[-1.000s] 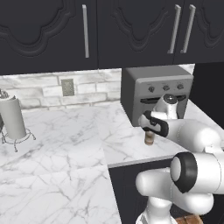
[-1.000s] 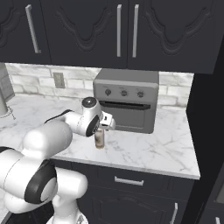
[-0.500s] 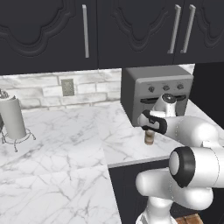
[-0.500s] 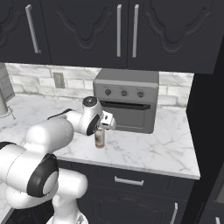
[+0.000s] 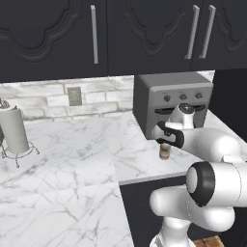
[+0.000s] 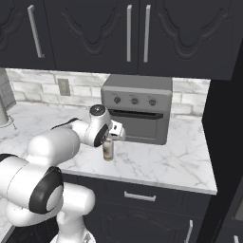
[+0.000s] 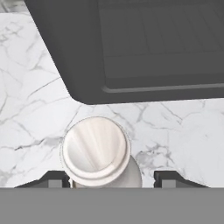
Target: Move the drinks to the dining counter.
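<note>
The robot's dark two-finger gripper (image 7: 111, 178) straddles the small cream-beige bottle with the white cap (image 7: 96, 151), one tip on each side of it, but whether the jaws already clench it cannot be told. The bottle stands upright on the white grey-veined marble worktop (image 5: 72, 159), just in front of the grey toaster oven (image 6: 137, 114), so no drink looks delivered and the dining counter trip remains. The oven's door crowds the far side, while open marble lies left and toward the worktop's front edge, and straight up looks the freest way out.

Even, flat rendered light, no glare or blur. Soft shadow under the toaster oven (image 7: 144, 48) onto the marble bench (image 5: 62, 164). Dark cabinets (image 6: 95, 33) read near-black, low detail. All views sharp, no edge distortion.
</note>
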